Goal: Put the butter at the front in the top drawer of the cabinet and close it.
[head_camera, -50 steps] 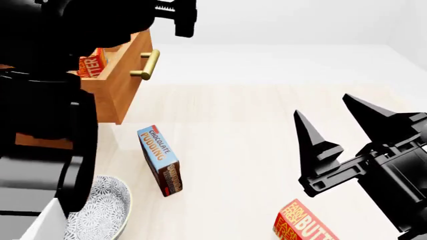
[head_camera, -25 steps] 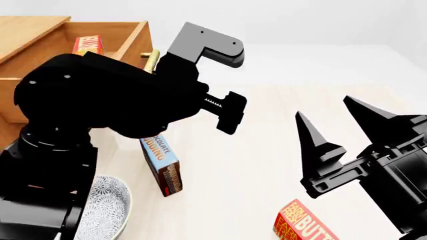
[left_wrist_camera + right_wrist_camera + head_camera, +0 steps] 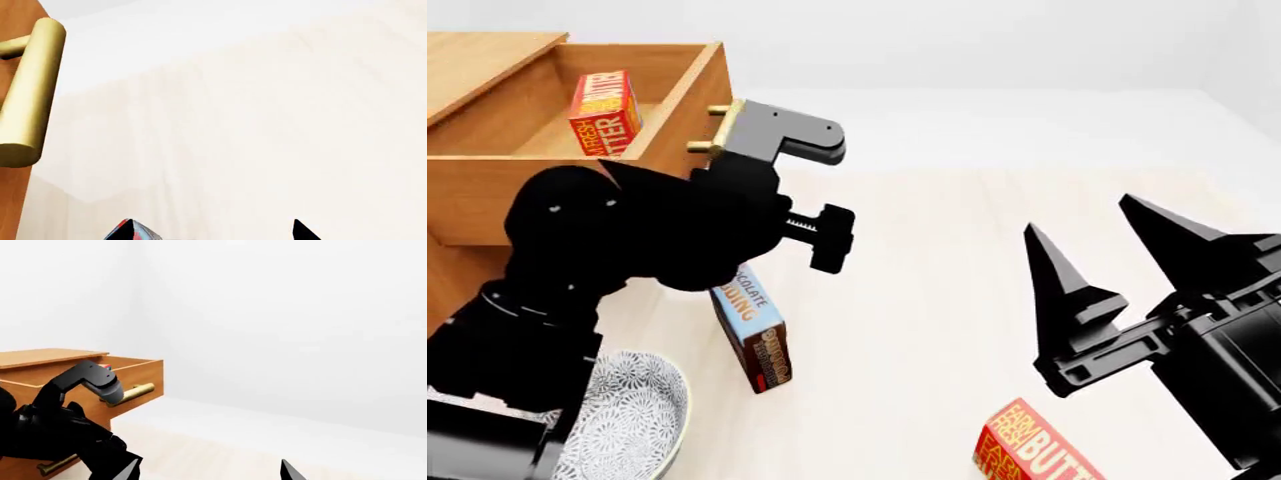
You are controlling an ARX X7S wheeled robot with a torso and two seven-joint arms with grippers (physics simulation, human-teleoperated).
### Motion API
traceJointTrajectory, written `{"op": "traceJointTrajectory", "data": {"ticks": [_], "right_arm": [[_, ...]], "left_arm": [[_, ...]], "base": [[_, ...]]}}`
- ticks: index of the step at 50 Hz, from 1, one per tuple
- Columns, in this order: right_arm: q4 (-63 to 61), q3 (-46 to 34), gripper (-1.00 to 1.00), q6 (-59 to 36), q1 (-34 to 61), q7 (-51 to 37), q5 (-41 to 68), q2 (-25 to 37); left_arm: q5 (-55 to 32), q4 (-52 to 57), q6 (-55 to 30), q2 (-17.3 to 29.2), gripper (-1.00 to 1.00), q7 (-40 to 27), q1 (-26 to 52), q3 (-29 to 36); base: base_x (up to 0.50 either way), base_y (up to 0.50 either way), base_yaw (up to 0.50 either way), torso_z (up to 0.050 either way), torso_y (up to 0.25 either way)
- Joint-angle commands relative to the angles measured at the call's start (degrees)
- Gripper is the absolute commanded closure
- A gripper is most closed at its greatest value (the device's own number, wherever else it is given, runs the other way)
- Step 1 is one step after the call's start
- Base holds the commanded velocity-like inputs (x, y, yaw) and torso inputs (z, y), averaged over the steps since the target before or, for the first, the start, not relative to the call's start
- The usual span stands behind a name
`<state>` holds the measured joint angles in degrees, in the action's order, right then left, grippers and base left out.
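The top drawer (image 3: 687,120) of the wooden cabinet (image 3: 481,50) stands pulled out. One butter carton (image 3: 601,110) stands upright inside it. An identical butter carton (image 3: 1034,448) lies on the table at the near right. My left arm (image 3: 654,240) hangs just in front of the drawer's brass handle (image 3: 723,128). In the left wrist view that handle (image 3: 30,95) is close by, and my left gripper (image 3: 213,231) is open and empty. My right gripper (image 3: 1081,220) is open above the near carton, holding nothing.
A blue Chocolate Pudding box (image 3: 754,330) lies on the table beneath my left arm. A patterned bowl (image 3: 634,415) sits at the near left. A lower drawer handle (image 3: 53,466) shows on the cabinet front.
My left arm has dropped from above the drawer to a spot in front of its handle, uncovering the butter carton inside. The right arm has hardly moved.
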<state>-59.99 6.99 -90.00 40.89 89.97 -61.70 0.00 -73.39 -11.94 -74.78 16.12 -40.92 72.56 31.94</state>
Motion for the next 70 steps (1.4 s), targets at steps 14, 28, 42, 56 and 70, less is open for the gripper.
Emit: {"op": "traceJointTrajectory", "data": {"ticks": [14, 28, 42, 56, 70], "right_arm": [[0.00, 1.79, -1.00, 0.00, -0.43, -0.03, 2.16, 0.00], [0.00, 2.02, -1.00, 0.00, -0.37, -0.03, 2.27, 0.00], [0.00, 1.90, -1.00, 0.00, -0.25, -0.01, 2.06, 0.00], [0.00, 2.13, -1.00, 0.00, -0.44, 0.00, 2.19, 0.00], [0.00, 2.83, -1.00, 0.00, -0.87, -0.16, 3.39, 0.00]], "left_arm": [[7.23, -12.57, 10.54, 4.39, -1.00, 2.48, 1.75, -1.88], [11.14, -20.04, 14.82, 7.40, -1.00, 2.90, 3.74, -2.46], [15.76, -28.42, 18.26, 13.45, -1.00, 3.01, 6.16, -2.58], [22.32, -42.00, 31.58, 17.62, -1.00, -5.16, 6.57, -5.59], [19.66, -33.45, 35.34, 25.93, -1.00, -18.85, -1.44, -12.51]], "base": [[0.00, 0.00, 0.00, 0.000, 0.000], [0.00, 0.00, 0.00, 0.000, 0.000], [0.00, 0.00, 0.00, 0.000, 0.000], [0.00, 0.00, 0.00, 0.000, 0.000], [0.00, 0.01, 0.01, 0.000, 0.000]]}}
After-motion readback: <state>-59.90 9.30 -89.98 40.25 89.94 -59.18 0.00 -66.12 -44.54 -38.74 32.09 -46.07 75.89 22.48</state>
